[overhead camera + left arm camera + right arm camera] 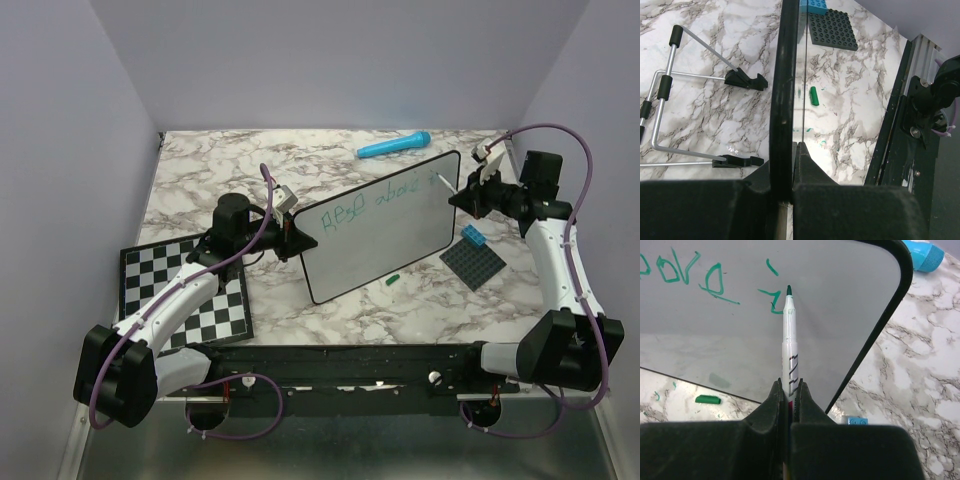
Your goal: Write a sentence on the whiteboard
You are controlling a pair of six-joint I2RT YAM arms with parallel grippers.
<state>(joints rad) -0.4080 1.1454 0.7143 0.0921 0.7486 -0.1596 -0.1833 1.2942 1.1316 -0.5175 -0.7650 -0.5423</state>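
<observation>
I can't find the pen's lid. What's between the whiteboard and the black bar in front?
A small green cap lies just in front of the whiteboard; the rest toward the black bar is bare. Top view.

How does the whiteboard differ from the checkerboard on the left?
The large white whiteboard with a thin black rim carries green handwriting; the black-and-white checkerboard shows only squares. The whiteboard is held up at a tilt, its edge in the jaws of the left gripper; the checkerboard lies flat on the marble table. Both are rectangular boards.
</observation>
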